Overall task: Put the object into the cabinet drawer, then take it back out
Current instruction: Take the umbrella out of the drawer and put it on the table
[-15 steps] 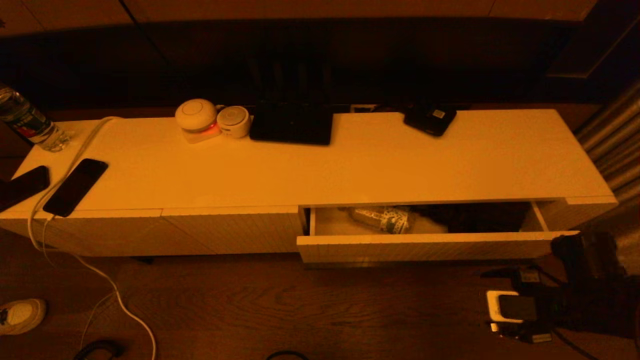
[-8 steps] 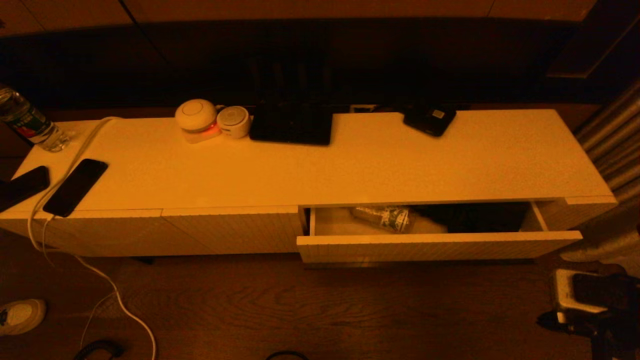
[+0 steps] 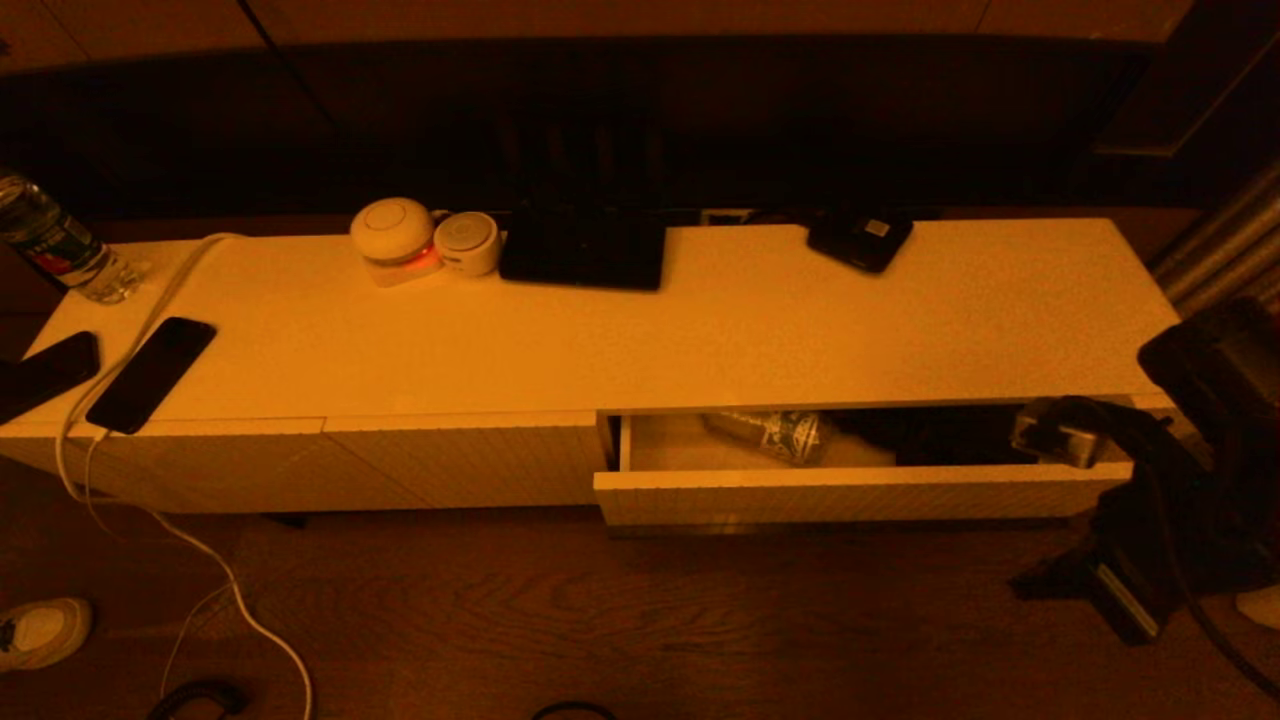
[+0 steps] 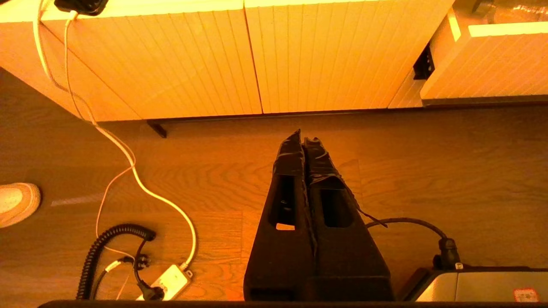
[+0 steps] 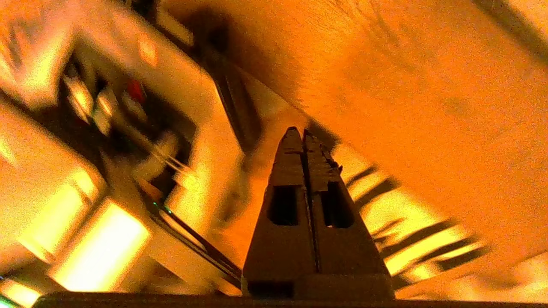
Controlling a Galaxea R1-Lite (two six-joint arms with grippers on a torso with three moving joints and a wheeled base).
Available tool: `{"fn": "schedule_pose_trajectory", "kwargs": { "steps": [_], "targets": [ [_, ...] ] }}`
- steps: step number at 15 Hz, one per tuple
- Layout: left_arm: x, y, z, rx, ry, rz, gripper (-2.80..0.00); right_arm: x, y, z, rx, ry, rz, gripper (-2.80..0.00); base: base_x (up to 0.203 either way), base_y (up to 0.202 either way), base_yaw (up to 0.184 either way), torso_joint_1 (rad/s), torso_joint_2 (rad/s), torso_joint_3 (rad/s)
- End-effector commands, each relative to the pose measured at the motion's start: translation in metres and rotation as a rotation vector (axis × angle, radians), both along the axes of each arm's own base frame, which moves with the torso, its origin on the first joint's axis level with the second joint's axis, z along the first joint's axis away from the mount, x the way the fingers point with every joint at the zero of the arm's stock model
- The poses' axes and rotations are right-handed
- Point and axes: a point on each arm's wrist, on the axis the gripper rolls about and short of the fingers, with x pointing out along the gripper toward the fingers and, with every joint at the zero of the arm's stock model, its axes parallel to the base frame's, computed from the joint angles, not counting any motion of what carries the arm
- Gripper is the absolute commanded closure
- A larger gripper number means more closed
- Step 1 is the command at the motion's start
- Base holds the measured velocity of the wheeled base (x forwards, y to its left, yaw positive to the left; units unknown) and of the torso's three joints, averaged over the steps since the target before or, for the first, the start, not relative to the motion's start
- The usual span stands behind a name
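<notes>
The cabinet drawer (image 3: 860, 495) stands pulled open at the cabinet's right half; its ribbed white front faces me and also shows in the left wrist view (image 4: 492, 64). Inside it lies the object, a small bottle with a patterned label (image 3: 775, 432), on its side near the drawer's left end. My right arm (image 3: 1200, 440) hangs dark at the drawer's right end, partly covering the corner. The right gripper (image 5: 302, 132) is shut with nothing in it. My left gripper (image 4: 304, 137) is shut and empty, parked low over the wood floor before the slotless ribbed panels (image 4: 192, 55).
Something dark (image 3: 940, 435) fills the drawer's right part. On the cabinet top (image 3: 800, 330) are a water bottle (image 3: 60, 245), two phones (image 3: 150, 372), round white devices (image 3: 392, 235), a black tablet (image 3: 583, 250) and a black box (image 3: 860, 238). White cable (image 3: 230, 590), shoe (image 3: 40, 630) and power strip (image 4: 165, 282) lie on the floor.
My right arm has swung from low over the floor at the lower right up to the drawer's right end. Drawer and bottle have stayed where they were.
</notes>
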Motion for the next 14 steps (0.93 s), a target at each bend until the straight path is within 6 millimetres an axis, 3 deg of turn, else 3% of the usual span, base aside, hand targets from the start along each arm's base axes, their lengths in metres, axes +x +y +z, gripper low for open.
{"fn": "schedule_pose_trajectory", "kwargs": {
  "steps": [1, 5, 7, 14],
  "targets": [
    [0.0, 0.0, 0.0, 0.0, 0.0, 0.0, 0.0, 0.036, 0.015, -0.019, 0.026, 0.084, -0.103, 0.0, 0.0, 0.0, 0.0, 0.0, 0.0, 0.0],
    [0.0, 0.0, 0.0, 0.0, 0.0, 0.0, 0.0, 0.077, 0.033, -0.036, 0.018, -0.031, -0.239, 0.0, 0.0, 0.0, 0.0, 0.0, 0.0, 0.0],
    [0.0, 0.0, 0.0, 0.0, 0.0, 0.0, 0.0, 0.086, 0.038, -0.034, 0.031, -0.083, -0.276, 0.0, 0.0, 0.0, 0.0, 0.0, 0.0, 0.0],
    [0.0, 0.0, 0.0, 0.0, 0.0, 0.0, 0.0, 0.098, 0.045, -0.027, 0.074, -0.182, -0.271, 0.0, 0.0, 0.0, 0.0, 0.0, 0.0, 0.0]
  ]
}}
